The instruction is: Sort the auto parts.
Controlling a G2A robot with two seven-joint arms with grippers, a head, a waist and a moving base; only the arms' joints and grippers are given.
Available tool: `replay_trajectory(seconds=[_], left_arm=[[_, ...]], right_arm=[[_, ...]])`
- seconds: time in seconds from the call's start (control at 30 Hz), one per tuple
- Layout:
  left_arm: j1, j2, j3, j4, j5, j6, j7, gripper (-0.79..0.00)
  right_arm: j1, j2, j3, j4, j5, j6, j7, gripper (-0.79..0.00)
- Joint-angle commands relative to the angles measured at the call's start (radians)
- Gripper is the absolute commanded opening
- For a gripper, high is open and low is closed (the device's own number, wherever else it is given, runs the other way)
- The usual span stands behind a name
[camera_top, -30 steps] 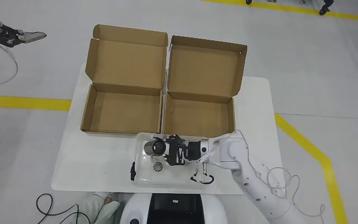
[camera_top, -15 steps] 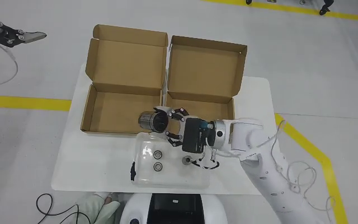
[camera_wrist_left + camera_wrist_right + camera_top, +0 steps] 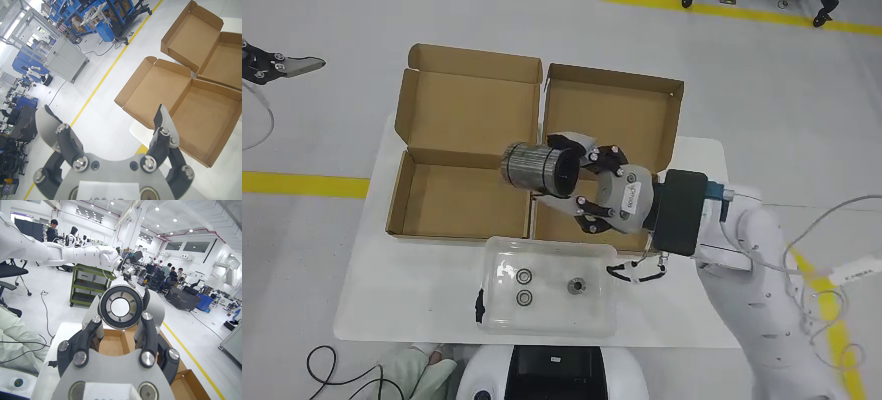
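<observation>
Nothing boxed yet: right gripper (image 3: 564,168) grasps one bearing (image 3: 534,166) above twelve-o'clock boxes (image 3: 457,200); three parts (image 3: 525,273) wait; left gripper (image 3: 104,113) released.

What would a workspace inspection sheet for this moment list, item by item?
Surface: white table, carrying boxes and tray.
Job's things: open cardboard box beside a second box; clear tray holding three small parts; metal cylinder in the air above the boxes.
Clutter: nothing seen.
Grippers: right gripper shut on the metal cylinder; left gripper open, beyond the table's edge.
Cables: black cable looped under the right wrist.
Surroundings: yellow floor lines; workshop with racks and chairs.
</observation>
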Motion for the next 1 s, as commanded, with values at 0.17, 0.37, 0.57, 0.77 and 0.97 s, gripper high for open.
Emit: replay_trajectory(seconds=[0.17, 0.37, 0.57, 0.77, 0.97], left_arm=[[0.0, 0.0, 0.0, 0.0, 0.0, 0.0, 0.0, 0.0], [0.0, 0.0, 0.0, 0.0, 0.0, 0.0, 0.0, 0.0], [0.0, 0.0, 0.0, 0.0, 0.0, 0.0, 0.0, 0.0], [0.0, 0.0, 0.0, 0.0, 0.0, 0.0, 0.0, 0.0], [0.0, 0.0, 0.0, 0.0, 0.0, 0.0, 0.0, 0.0]], right_arm=[[0.029, 0.002, 0.018, -0.006, 0.022, -0.001, 0.002, -0.785], [0.016, -0.002, 0.004, 0.012, -0.009, 0.016, -0.078, -0.785], [-0.057, 0.003, -0.003, -0.005, -0.166, 0.072, -0.075, -0.785], [-0.086, 0.009, -0.014, -0.005, -0.203, 0.135, 0.106, -0.785], [-0.078, 0.01, -0.031, 0.053, -0.184, 0.192, 0.294, -0.785]])
